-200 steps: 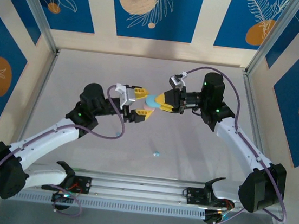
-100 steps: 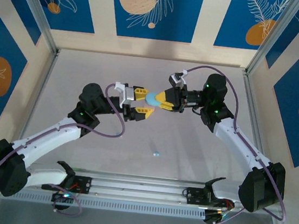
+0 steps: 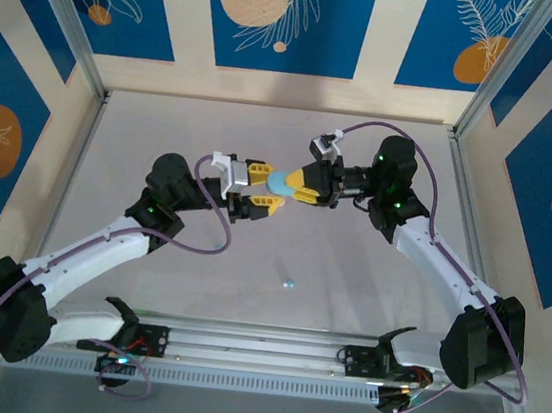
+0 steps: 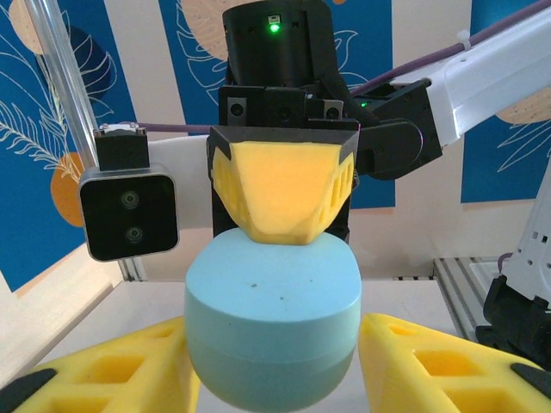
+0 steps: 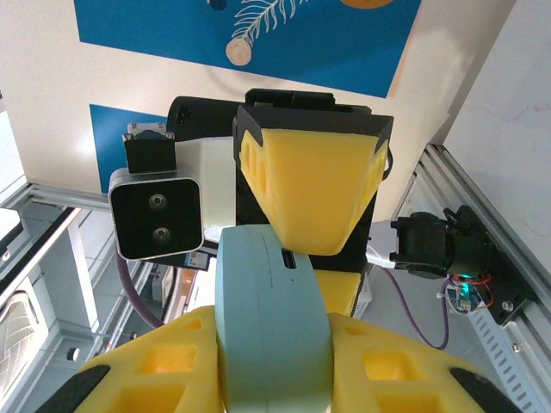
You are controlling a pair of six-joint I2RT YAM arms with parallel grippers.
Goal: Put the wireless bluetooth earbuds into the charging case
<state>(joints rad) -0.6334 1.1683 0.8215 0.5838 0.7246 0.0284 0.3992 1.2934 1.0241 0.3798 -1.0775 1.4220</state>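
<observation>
Both arms reach inward, wrists facing each other above the tabletop (image 3: 358, 277). Between them hangs the light blue case (image 4: 271, 327), pinched in the jaws of the right gripper (image 3: 297, 183). The left gripper (image 3: 263, 187) sets its jaws close on either side of the case; whether they press it, I cannot tell. Two tiny pale blue earbuds lie on the tabletop, well apart from the case, toward the arm bases.

The grey bench (image 3: 265, 135) is enclosed by beige walls (image 3: 377, 38) carrying blue panels (image 3: 284, 16) printed with white leaf outlines and orange or peach discs, with aluminium posts (image 3: 67, 25) at the far corners and a slotted aluminium rail (image 3: 258, 350) along its near edge.
</observation>
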